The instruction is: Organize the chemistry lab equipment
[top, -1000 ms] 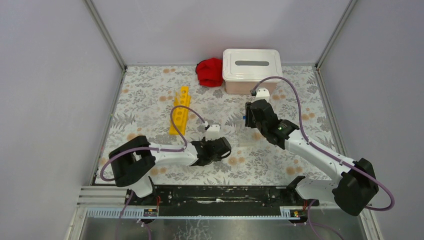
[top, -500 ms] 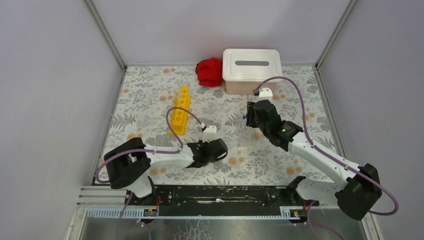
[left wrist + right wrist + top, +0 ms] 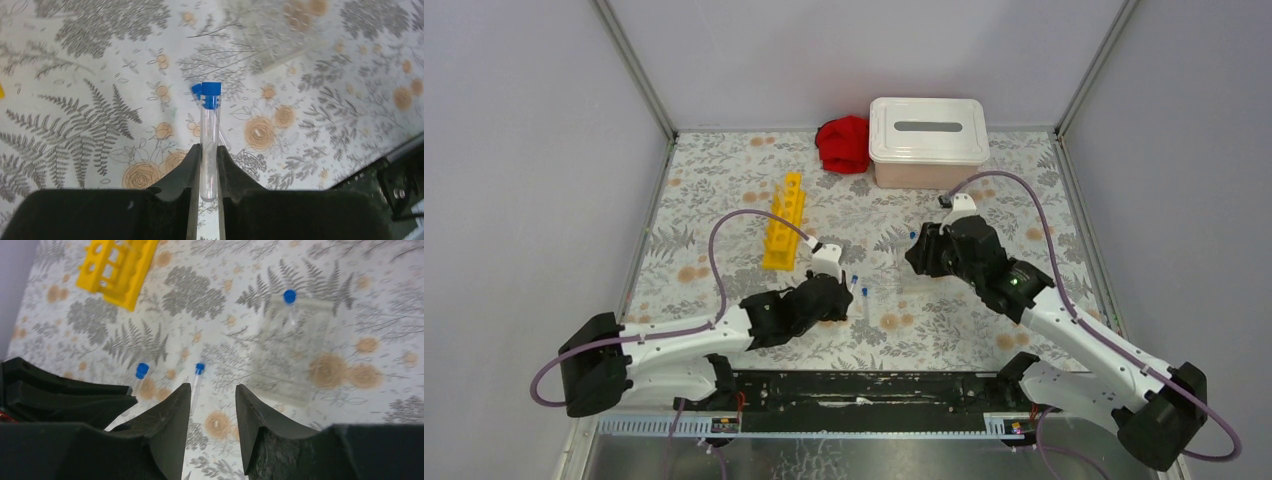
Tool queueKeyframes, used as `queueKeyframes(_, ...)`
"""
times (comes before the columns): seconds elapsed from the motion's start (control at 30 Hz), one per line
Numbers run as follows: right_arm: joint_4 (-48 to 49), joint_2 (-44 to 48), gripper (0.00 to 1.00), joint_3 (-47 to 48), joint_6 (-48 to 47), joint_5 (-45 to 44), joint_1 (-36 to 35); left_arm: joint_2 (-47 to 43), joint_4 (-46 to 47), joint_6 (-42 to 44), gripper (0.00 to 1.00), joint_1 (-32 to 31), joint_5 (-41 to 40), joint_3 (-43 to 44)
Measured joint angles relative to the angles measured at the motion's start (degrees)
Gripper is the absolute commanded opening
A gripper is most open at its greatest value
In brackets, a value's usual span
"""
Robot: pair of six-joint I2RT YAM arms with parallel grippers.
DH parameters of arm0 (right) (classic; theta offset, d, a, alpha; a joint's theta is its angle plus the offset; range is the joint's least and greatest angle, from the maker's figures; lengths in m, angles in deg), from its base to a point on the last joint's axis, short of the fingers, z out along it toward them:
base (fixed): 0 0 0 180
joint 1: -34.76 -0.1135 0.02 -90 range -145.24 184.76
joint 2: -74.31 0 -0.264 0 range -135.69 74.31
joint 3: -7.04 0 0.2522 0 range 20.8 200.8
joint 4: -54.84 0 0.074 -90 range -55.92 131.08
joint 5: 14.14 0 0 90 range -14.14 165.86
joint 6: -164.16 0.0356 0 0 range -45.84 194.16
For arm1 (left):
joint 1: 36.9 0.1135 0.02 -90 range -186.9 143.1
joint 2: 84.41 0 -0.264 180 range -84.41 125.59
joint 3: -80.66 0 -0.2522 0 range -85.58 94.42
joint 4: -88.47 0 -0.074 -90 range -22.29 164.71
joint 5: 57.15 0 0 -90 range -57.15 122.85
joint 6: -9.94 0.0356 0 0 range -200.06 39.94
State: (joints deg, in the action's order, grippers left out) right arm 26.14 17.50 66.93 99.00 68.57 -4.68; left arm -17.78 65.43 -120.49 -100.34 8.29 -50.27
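My left gripper (image 3: 205, 150) is shut on the lower end of a clear blue-capped tube (image 3: 210, 130), which points away from it just above the floral mat. From above, that gripper (image 3: 836, 297) sits right of the yellow rack (image 3: 784, 222). A second tube (image 3: 197, 385) lies on the mat beside the held tube (image 3: 140, 374). A third tube (image 3: 289, 299) stands in a clear plastic rack (image 3: 290, 360). My right gripper (image 3: 212, 387) hangs open over the mat, with nothing between its fingers. The pinkish bin (image 3: 927, 135) with its white lid stands at the back.
A red cloth (image 3: 844, 143) lies left of the bin. The yellow rack (image 3: 120, 267) lies flat, with its holes showing. Grey walls close in the mat on three sides, and a black rail (image 3: 864, 390) runs along the near edge.
The left jaws have closed on the tube, and that arm has risen, uncovering the tubes. The right gripper has shifted slightly nearer, still open.
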Motion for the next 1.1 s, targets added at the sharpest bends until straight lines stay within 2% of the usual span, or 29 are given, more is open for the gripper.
queueKeyframes(0.27,1.9,7.0,0.47,-7.6,7.4,13.4,-0.1,-3.3,2.4,10.3,0.0,-5.0,3.3,0.1)
queueKeyframes(0.43,5.0,8.1,0.48,-11.5,11.7,20.1,-0.2,-3.4,2.4,16.0,0.0,-8.3,4.6,1.0)
queueKeyframes(0.7,8.0,9.9,0.49,-14.5,16.1,26.8,-0.2,-5.7,2.8,22.2,0.0,-10.5,5.7,2.7)
queueKeyframes(1.1,13.9,10.2,0.51,-17.2,20.4,33.2,-0.3,-5.9,2.8,25.4,0.0,-11.1,6.2,4.3)
